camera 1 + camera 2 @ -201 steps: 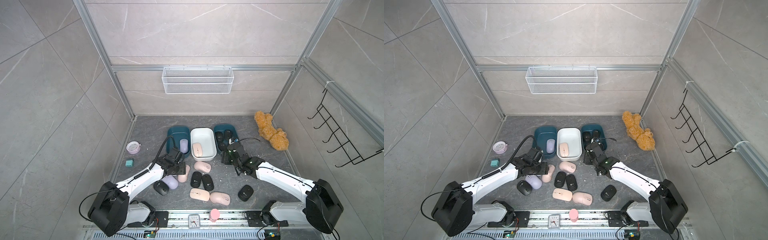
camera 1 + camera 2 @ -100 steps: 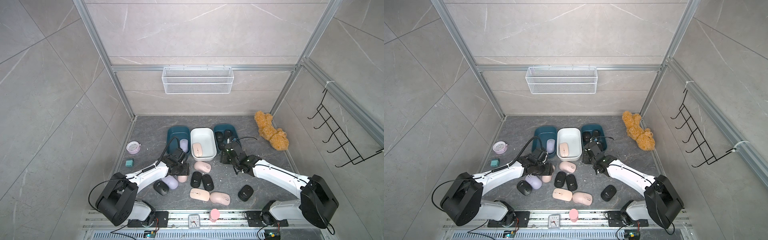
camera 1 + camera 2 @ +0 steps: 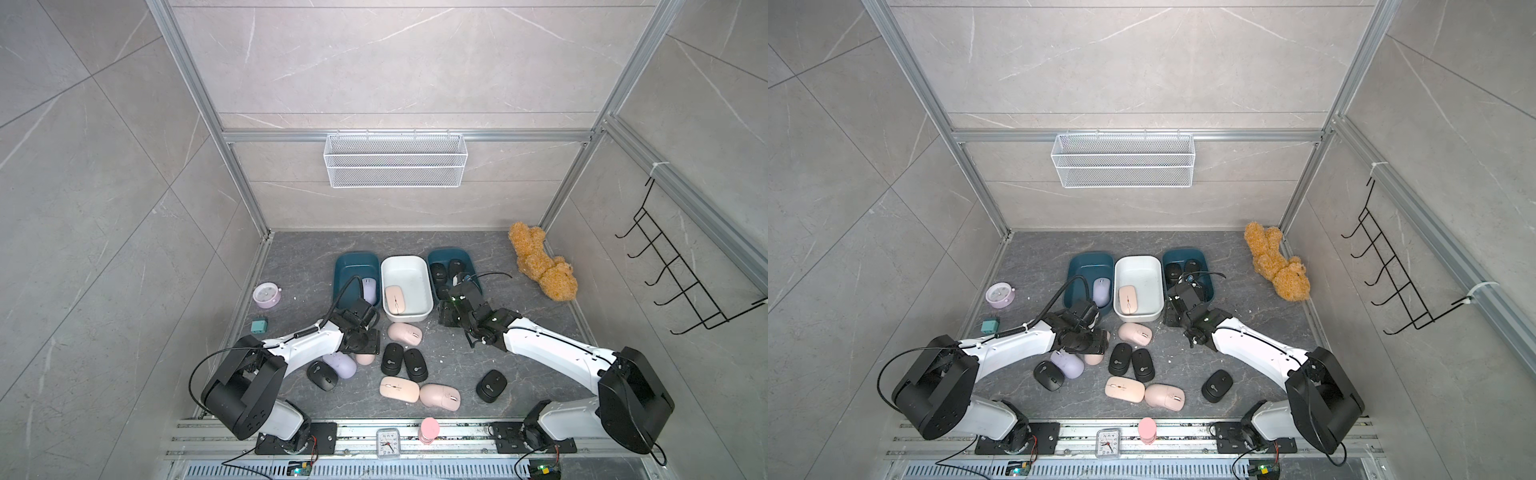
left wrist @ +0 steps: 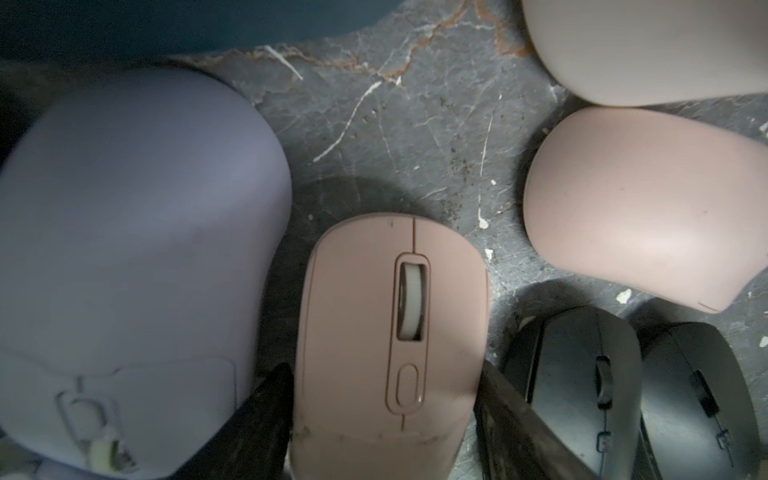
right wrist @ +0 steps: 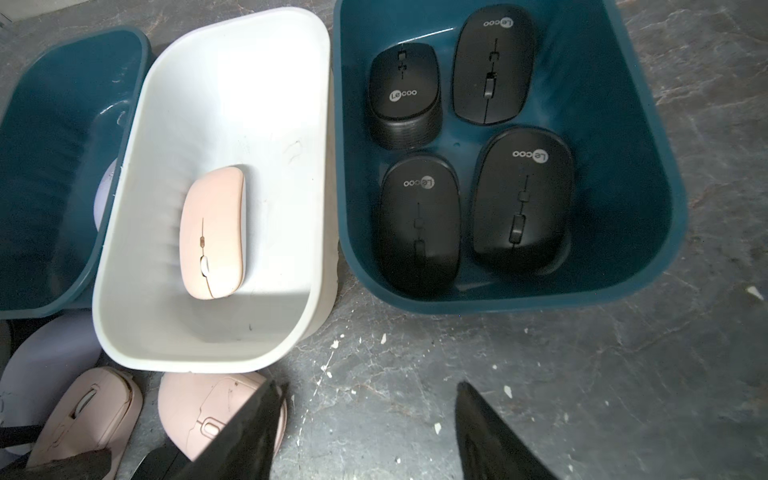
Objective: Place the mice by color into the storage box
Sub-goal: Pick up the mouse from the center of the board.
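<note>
My left gripper (image 4: 384, 374) is open around a pink mouse (image 4: 395, 332) that rests on the floor, one finger on each flank. In both top views it sits low over the loose mice (image 3: 365, 345) (image 3: 1096, 340). A lavender mouse (image 4: 124, 228) lies beside it. My right gripper (image 5: 368, 388) stands open and empty over bare floor in front of the right teal box (image 5: 648, 124), which holds several black mice (image 5: 419, 220). The white box (image 3: 405, 262) holds one pink mouse (image 3: 395, 299). The left teal box (image 3: 356, 259) holds one lavender mouse (image 3: 369, 290).
Loose pink (image 3: 405, 333), black (image 3: 392, 359) and lavender (image 3: 340, 365) mice crowd the floor's middle. One black mouse (image 3: 491, 385) lies apart on the right. A lavender alarm clock (image 3: 267, 295) and a teal block (image 3: 258, 325) sit left, a teddy bear (image 3: 540, 266) back right.
My left gripper has moved right and nearer, coming down around the pink mouse, and its jaws have narrowed a little. My right gripper has hardly moved.
</note>
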`<control>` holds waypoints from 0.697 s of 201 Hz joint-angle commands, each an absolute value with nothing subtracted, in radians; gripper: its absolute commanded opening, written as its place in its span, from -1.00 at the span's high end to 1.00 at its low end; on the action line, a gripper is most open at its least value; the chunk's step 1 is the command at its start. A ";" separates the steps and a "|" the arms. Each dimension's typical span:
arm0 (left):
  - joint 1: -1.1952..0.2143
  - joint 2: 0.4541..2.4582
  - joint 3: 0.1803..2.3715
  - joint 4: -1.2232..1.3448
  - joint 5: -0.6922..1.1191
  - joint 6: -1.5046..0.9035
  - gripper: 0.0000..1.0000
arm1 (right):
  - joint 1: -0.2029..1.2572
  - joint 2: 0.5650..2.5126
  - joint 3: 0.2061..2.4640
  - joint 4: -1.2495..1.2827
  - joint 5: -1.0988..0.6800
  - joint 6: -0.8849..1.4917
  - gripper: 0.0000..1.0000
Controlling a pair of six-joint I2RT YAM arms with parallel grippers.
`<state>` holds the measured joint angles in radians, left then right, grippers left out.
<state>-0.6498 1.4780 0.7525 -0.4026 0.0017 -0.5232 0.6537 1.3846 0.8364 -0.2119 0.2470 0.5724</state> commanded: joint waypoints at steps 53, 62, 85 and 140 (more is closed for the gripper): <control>-0.720 1.553 0.837 -0.480 -0.078 -0.510 -0.35 | 0.660 1.391 0.826 -0.221 0.258 0.570 -0.36; -0.726 1.561 0.845 -0.490 -0.089 -0.511 -0.35 | 0.660 1.391 0.823 -0.220 0.258 0.571 -0.36; -0.741 1.582 0.866 -0.510 -0.107 -0.515 -0.30 | 0.660 1.391 0.818 -0.216 0.257 0.574 -0.36; -0.786 1.588 0.888 -0.536 -0.166 -0.557 0.11 | 0.660 1.380 0.809 -0.219 0.263 0.574 -0.36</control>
<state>-0.7670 1.5940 0.8623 -0.4953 -0.1223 -0.5289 0.6537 1.3846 0.8227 -0.2115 0.2474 0.5732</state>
